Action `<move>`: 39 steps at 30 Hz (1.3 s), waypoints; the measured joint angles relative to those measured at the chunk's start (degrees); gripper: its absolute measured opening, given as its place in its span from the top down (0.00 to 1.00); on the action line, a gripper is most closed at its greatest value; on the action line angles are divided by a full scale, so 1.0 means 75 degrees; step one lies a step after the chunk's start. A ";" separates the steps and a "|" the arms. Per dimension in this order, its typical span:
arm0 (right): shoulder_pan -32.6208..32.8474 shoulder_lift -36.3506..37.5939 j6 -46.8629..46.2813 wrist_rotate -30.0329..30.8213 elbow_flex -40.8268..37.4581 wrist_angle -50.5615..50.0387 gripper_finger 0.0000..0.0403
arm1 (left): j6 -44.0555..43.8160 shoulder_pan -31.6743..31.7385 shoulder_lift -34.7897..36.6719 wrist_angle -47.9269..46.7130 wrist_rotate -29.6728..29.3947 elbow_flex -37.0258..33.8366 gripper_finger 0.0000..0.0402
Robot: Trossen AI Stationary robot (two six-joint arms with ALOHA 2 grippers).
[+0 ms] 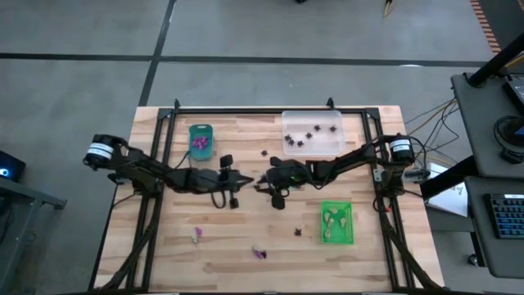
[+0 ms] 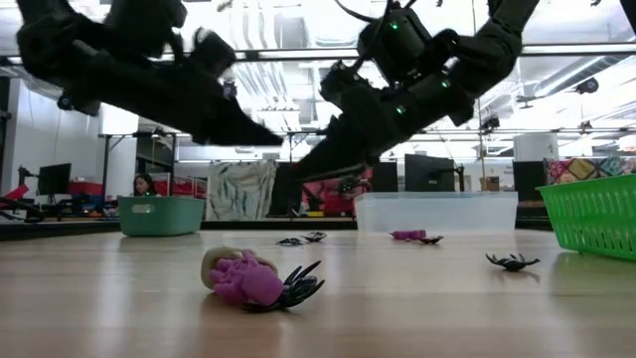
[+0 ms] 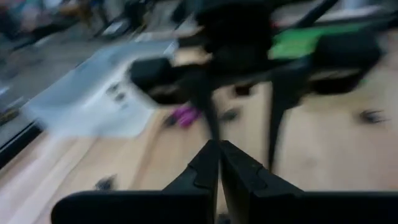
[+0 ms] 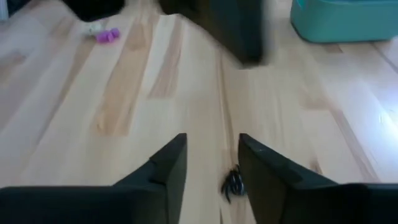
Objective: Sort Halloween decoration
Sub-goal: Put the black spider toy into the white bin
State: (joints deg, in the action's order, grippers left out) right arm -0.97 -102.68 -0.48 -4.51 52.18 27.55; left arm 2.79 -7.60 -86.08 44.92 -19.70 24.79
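Right gripper, jaws parted and empty, hangs mid-table over a black spider trinket lying on the wood between its fingertips (slightly toward one finger). A good pick would centre the gap on the spider, descend to the board, then close. Left gripper, shut and empty, moves just beside.

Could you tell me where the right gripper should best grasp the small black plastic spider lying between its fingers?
Probably across the small black plastic spider's central body, coming straight down: it lies flat on the wooden table, thin legs splayed, between the right gripper's open fingers.
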 joint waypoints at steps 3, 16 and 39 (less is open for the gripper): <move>0.0000 -0.0139 -0.0132 0.0000 0.0247 -0.0103 0.60 | 0.0143 -0.0092 -0.0014 0.1229 0.0500 -0.0518 1.00; -0.0003 -0.1034 0.0130 0.0009 0.1363 -0.1729 0.52 | -0.0271 -0.0154 -0.0012 0.2080 0.0501 -0.1302 1.00; 0.0047 -0.0847 0.0387 0.0558 0.1892 -0.3335 0.52 | -0.0777 -0.0128 -0.1052 0.1078 -0.0367 -0.0963 1.00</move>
State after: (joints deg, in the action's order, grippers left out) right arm -0.62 -109.04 2.42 -0.33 66.37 2.54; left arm -3.04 -8.56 -93.98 53.01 -22.45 17.57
